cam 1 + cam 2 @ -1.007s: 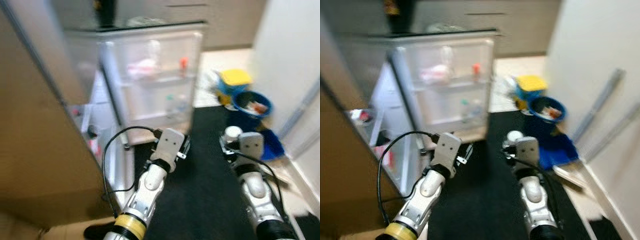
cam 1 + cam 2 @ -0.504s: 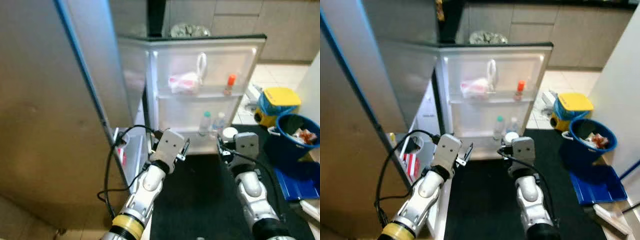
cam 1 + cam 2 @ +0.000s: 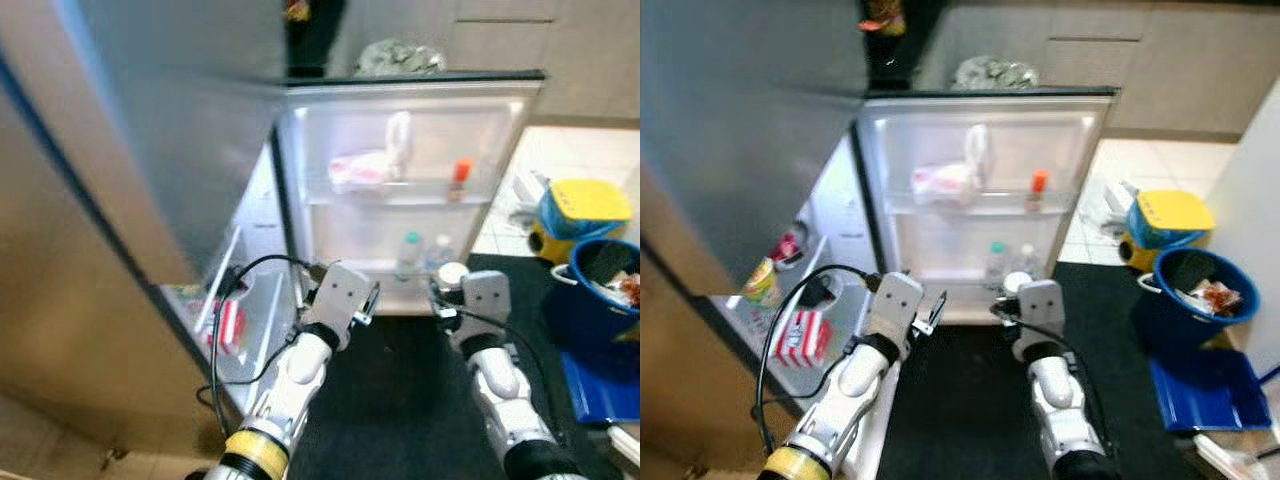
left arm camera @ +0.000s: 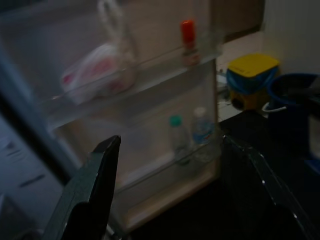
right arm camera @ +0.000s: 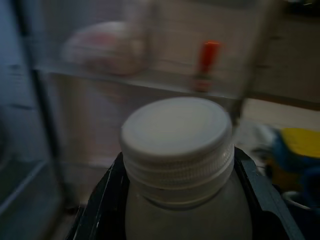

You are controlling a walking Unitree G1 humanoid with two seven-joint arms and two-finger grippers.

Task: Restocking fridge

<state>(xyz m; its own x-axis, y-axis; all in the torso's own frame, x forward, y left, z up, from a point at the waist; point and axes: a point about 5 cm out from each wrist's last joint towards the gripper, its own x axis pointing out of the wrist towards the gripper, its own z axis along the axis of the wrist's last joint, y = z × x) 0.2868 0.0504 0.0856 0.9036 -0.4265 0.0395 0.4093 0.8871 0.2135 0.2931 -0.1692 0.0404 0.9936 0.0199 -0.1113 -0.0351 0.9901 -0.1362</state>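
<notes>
The fridge door [image 3: 985, 200] stands swung wide open, its inner side facing the robot, with two shelves across it. On the upper door shelf [image 3: 980, 210] a white plastic bag with pink contents [image 3: 945, 180] sits toward the left end and a small bottle with an orange-red cap [image 3: 1038, 187] stands near the right end. On the lower door shelf [image 3: 980, 275] two small clear bottles stand side by side just right of the middle, one with a green cap [image 4: 177, 137] and one with a pale cap [image 4: 201, 131]. The right gripper [image 5: 177, 165] is raised in front of that lower shelf, its black fingers [image 5: 102, 200] closed around a white bottle with a ribbed white screw cap [image 5: 177, 132] (the task's thing, held upright, not yet on any shelf). The left gripper [image 4: 175, 185] is held up beside it toward the fridge's hinge side, its fingers spread apart and holding nothing. To the left, the fridge's open interior [image 3: 835, 290] shows a red-and-white carton [image 3: 800, 335] and a yellow tub on a low shelf. To the right stand a blue bucket [image 3: 1195, 300] at the edge of the black floor mat and a yellow-lidded container [image 3: 1165, 225] on the white tiles beyond it.
</notes>
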